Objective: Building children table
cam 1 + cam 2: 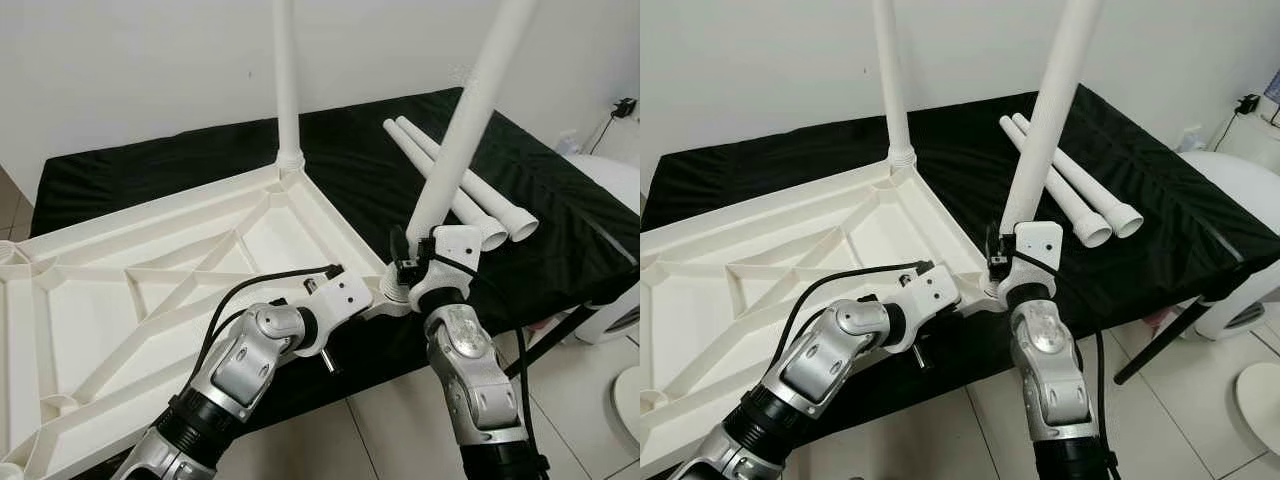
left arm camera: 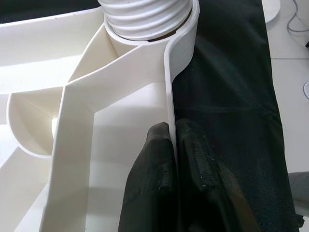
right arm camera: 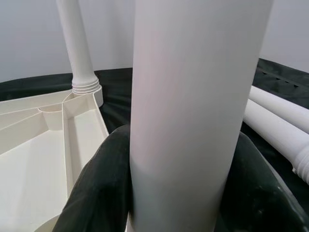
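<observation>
Upturned white plastic children's table panel with ribbed underside (image 1: 150,270) lying on the black-covered bed (image 1: 150,170). I see one white plastic tube leg (image 1: 287,80) already standing upright in the far corner socket. A second white tube leg (image 1: 465,130) stands tilted at the near corner socket (image 2: 149,19), its threaded end entering the collar; I judge it not yet fully seated. My right gripper (image 1: 432,262) has its jaws closed around this second leg just above the socket. My left gripper (image 2: 175,159) has its jaws pinched shut on the thin edge wall of the panel, just beside that same corner, steadying it. Two spare white tube legs (image 1: 470,195) lie side by side on the bed, near the working corner but apart from the panel. Progress, as I judge it: one leg fitted, one going in, two left, with the remaining corner sockets on the panel's left side still bare, then turning the table over
</observation>
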Robot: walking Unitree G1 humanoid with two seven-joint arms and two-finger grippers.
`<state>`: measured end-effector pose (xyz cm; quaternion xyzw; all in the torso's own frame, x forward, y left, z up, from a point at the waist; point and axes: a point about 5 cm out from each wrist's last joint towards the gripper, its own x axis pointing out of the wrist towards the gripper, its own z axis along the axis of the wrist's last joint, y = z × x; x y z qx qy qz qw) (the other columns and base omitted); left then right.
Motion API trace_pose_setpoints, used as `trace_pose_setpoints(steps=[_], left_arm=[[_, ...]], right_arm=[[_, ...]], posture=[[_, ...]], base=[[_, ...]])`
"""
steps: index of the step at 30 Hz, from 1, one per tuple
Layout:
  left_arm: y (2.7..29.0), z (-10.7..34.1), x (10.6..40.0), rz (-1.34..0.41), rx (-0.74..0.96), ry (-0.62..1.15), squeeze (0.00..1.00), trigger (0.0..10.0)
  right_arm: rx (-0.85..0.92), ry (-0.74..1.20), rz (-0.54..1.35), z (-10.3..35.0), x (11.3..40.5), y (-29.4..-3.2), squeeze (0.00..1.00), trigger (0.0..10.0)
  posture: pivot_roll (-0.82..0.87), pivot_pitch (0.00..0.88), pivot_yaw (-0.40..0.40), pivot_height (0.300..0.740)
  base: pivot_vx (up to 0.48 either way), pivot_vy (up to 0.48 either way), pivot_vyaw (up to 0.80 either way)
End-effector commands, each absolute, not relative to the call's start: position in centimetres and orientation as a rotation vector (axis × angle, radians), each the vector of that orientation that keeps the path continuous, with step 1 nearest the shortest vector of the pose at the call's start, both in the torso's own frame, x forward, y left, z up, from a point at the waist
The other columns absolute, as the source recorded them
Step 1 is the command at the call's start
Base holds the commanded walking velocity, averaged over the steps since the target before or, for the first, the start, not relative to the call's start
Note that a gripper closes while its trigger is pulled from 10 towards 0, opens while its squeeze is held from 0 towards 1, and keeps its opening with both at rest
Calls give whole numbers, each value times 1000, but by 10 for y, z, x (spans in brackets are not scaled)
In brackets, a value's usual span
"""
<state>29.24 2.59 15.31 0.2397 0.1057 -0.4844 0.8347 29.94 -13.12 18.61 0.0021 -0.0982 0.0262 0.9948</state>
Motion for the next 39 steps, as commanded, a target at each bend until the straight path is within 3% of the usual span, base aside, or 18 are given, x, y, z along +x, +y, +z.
trace_pose_setpoints(steps=[1, 8, 19, 39], left_arm=[[26, 177, 297, -949, 530, 102, 0, 10000], [26, 177, 297, -945, 528, 103, 0, 10000], [27, 178, 297, -939, 525, 101, 0, 10000], [28, 179, 298, -944, 528, 102, 0, 10000]], right_arm=[[-42, -1, 4, 150, 303, -145, 0, 10000], [-119, -22, 35, 157, 309, -142, 0, 10000], [-176, -36, 67, 148, 293, -141, 0, 10000], [-173, -58, 44, 114, 267, -165, 0, 10000]], posture=[[-115, 101, 31, 740], [-112, 98, 28, 740], [-115, 103, 28, 740], [-121, 117, 46, 740]], base=[[0, 0, 0], [0, 0, 0], [0, 0, 0], [0, 0, 0]])
